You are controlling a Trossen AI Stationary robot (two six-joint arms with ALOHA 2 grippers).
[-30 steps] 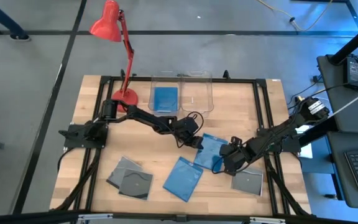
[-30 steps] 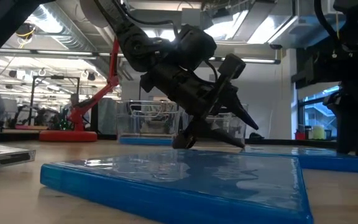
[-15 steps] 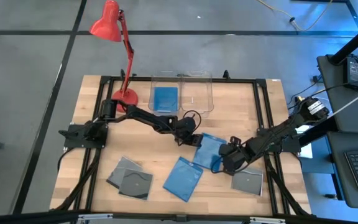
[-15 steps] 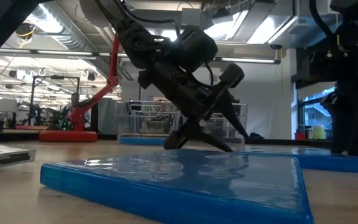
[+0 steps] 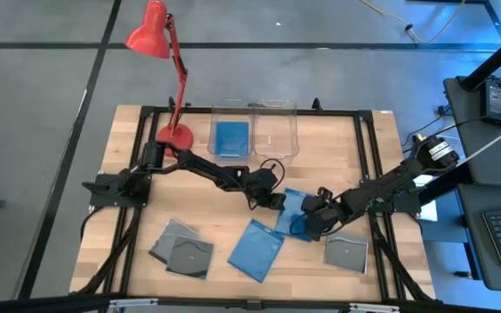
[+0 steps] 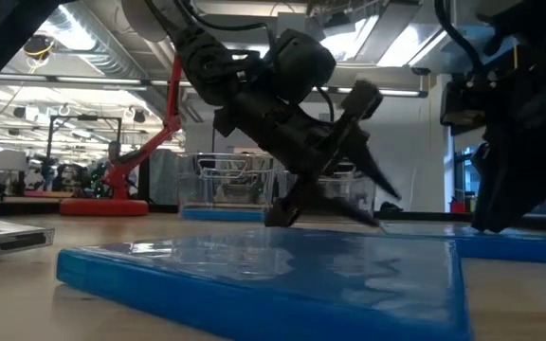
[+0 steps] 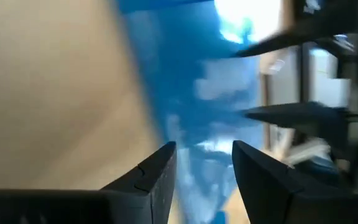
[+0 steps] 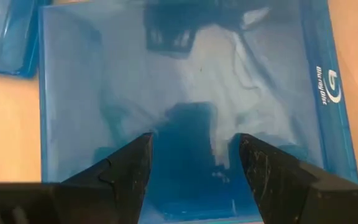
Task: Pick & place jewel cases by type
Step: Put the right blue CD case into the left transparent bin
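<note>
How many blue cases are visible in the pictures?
3. One blue case lies in the left clear bin, one on the table between the two grippers, one nearer the front edge. None seems hidden.

The right gripper [image 5: 307, 219] now sits farther in over the middle blue jewel case [image 5: 292, 209], closer to the left gripper [image 5: 278, 202].

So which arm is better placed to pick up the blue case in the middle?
Probably the left: its tool already straddles the edge of the blue case, while the right tool hangs open above its flat face.
</note>
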